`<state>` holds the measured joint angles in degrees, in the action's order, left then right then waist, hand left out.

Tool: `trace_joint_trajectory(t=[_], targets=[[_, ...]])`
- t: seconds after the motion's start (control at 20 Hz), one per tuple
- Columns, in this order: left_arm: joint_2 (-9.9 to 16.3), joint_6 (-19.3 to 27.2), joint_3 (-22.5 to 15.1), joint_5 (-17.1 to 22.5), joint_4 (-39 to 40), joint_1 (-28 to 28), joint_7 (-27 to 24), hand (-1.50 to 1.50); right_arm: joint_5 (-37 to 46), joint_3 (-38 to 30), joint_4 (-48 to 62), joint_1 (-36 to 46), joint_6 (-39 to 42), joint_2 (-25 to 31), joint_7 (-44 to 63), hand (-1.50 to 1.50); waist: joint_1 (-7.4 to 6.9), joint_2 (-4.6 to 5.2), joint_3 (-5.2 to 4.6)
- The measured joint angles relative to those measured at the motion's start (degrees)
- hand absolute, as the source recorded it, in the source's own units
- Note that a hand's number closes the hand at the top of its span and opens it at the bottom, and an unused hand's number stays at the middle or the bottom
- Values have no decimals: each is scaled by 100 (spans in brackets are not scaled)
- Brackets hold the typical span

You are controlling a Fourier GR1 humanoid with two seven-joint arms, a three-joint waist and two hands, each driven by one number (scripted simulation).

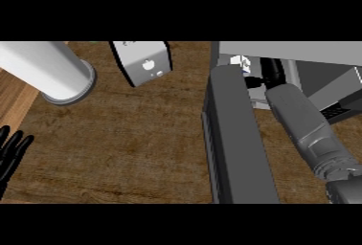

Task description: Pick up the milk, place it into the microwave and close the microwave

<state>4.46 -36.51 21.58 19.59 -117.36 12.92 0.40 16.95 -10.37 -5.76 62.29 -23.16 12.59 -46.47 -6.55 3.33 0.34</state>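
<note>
Two grey forearms belong to this robot, but only one reaches far across the wooden desk (141, 143): the right forearm (308, 129) stretches from the near right corner up into the open microwave (311, 60) at the far right edge. Its right hand (272, 72) is mostly hidden inside the cavity, so I cannot tell how the fingers stand. Just beside it, a small white and blue shape, apparently the milk (242, 62), sits inside the microwave mouth. The microwave door (237, 139) swings open toward the near edge, standing left of the forearm. At the near left edge the left hand (10, 153) rests with fingers spread and pointing up. A white cylinder (50, 72) occupies the far left corner, with a grey toaster-like appliance (145, 62) at the far edge.
</note>
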Motion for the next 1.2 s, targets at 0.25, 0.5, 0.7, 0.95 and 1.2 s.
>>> trace_joint_trajectory(t=[0.25,0.5,0.7,0.95,1.2], targets=[[-97,-67,-252,-71,-6,-41,24,-150,-291,-271,30,-189,768,-7,-237,-150,108,-63,-4],[-266,-76,-589,-222,-33,-58,110,150,-527,-484,78,-473,1521,1,-441,-150,224,-124,-8],[-364,58,-936,-320,-103,-137,283,150,-683,-609,101,-718,2232,-16,-557,-150,326,-175,-12],[-413,206,-1322,-416,-113,-208,513,150,-770,-635,21,-1162,2923,-65,-755,-150,454,-241,-19],[-425,565,-1965,-659,-59,-129,520,150,-817,-584,-245,-1683,3251,-73,-876,-150,566,-298,-28]])
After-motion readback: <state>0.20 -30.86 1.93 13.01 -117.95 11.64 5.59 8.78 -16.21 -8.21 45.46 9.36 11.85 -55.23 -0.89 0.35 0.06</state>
